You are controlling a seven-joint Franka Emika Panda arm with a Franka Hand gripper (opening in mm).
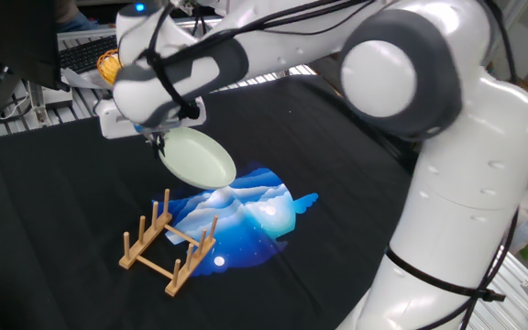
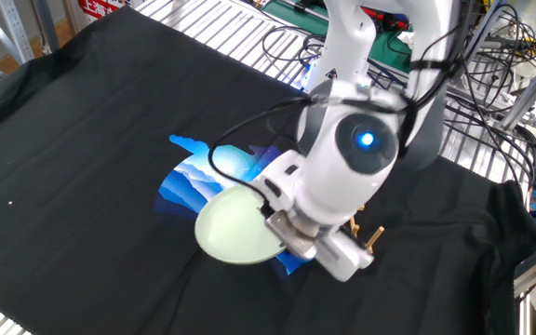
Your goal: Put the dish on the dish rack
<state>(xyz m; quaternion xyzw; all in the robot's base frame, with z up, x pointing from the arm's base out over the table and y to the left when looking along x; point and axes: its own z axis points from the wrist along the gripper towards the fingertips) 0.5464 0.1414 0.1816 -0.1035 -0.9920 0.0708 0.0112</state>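
Note:
The dish (image 1: 196,157) is a round pale-green plate held tilted in the air above the black cloth; it also shows in the other fixed view (image 2: 237,229). My gripper (image 1: 160,139) is shut on the dish's rim at its upper left; its fingers are mostly hidden by the wrist. In the other fixed view the gripper (image 2: 273,220) holds the dish at its right edge. The dish rack (image 1: 168,241), light wood with upright pegs, stands on the cloth below and a little left of the dish. In the other fixed view only a few pegs of the rack (image 2: 370,238) show behind my arm.
A blue and white printed patch (image 1: 246,215) lies on the black cloth right of the rack. A yellow-orange woven basket (image 1: 107,66) sits at the back left by a keyboard. Metal wire shelving (image 2: 240,28) and cables border the table.

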